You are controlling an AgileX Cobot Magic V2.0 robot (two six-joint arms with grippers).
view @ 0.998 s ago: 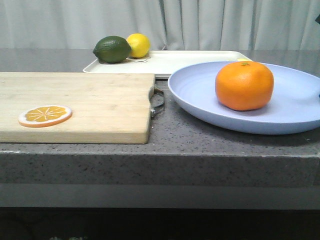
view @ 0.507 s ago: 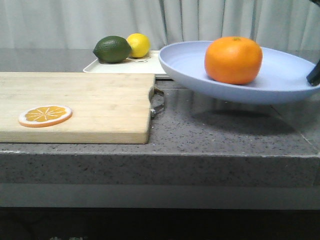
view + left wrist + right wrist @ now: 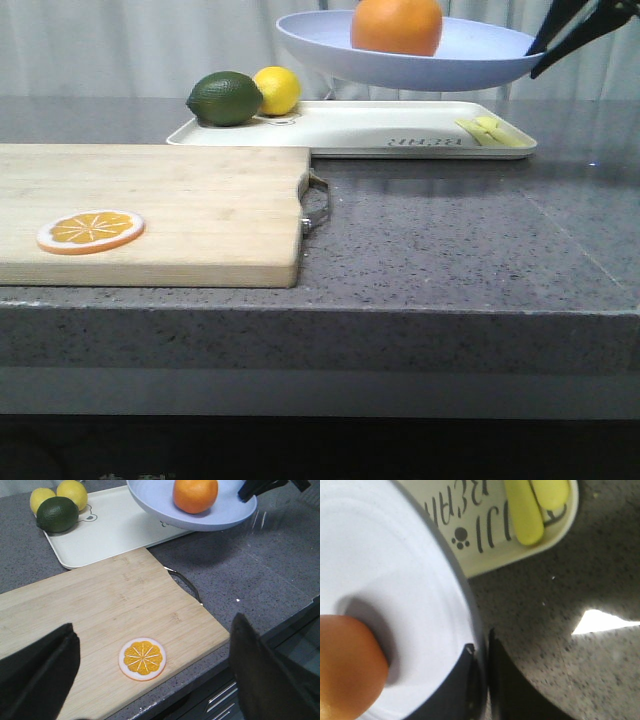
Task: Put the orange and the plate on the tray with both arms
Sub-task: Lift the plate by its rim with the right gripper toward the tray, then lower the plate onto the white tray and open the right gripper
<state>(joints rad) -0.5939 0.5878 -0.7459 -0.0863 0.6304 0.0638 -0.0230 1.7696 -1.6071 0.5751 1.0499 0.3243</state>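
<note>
Your right end effector (image 3: 548, 45) is clamped on the rim of the plate (image 3: 440, 60), one finger above and one below, and holds it in the air over the tray (image 3: 400, 130). The orange (image 3: 396, 24) sits on the plate, toward its middle. The tray lies on the tabletop (image 3: 450, 230) behind the cutting board (image 3: 150, 210), with an avocado (image 3: 225, 98) and two lemons (image 3: 277, 90) at its left end and pale yellow pieces (image 3: 490, 131) at its right. An orange slice (image 3: 90, 231) rests on the board. Your left end effector (image 3: 150, 680) hangs wide apart above the board, holding nothing.
</note>
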